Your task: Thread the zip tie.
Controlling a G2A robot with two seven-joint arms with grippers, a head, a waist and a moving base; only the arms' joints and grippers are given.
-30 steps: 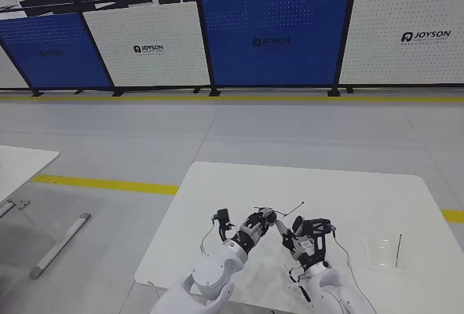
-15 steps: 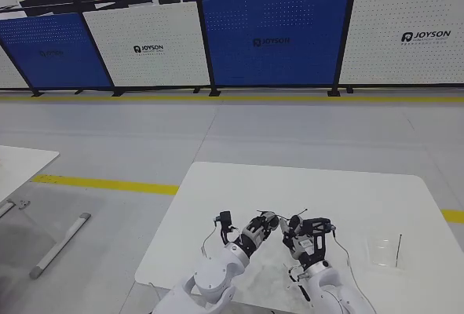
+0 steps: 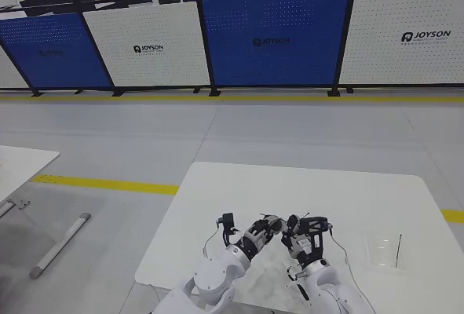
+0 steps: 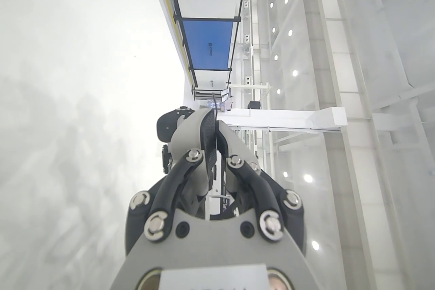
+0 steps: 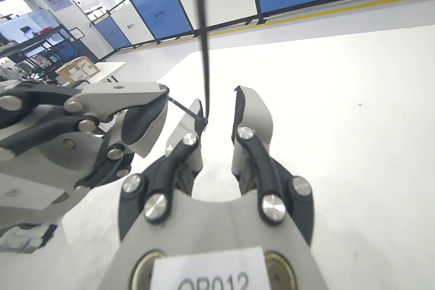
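A thin black zip tie (image 5: pixel 205 67) hangs between my two grippers above the white table (image 3: pixel 357 188), near its front edge. My left gripper (image 4: pixel 215 121) is shut on one short end of the tie (image 4: pixel 213 102). In the right wrist view that left gripper (image 5: pixel 164 94) pinches the strap, which runs to the tie's small head (image 5: pixel 203 123). From there the long tail rises steeply. My right gripper (image 5: pixel 217 101) is open; the head and tail lie against the inner pad of one finger (image 5: pixel 195 111). From above, the left gripper (image 3: pixel 277 224) and right gripper (image 3: pixel 297 229) nearly touch.
A clear plastic box (image 3: pixel 381 251) sits on the table's right side with another black tie (image 3: pixel 399 245) standing in it. A second white table (image 3: pixel 12 169) stands off to the left. Blue and white panels (image 3: pixel 271 43) line the far floor.
The two grippers have drawn closer together, the left one shifting right towards the right gripper. The tie's free tail now stands steeper and looks shorter from above.
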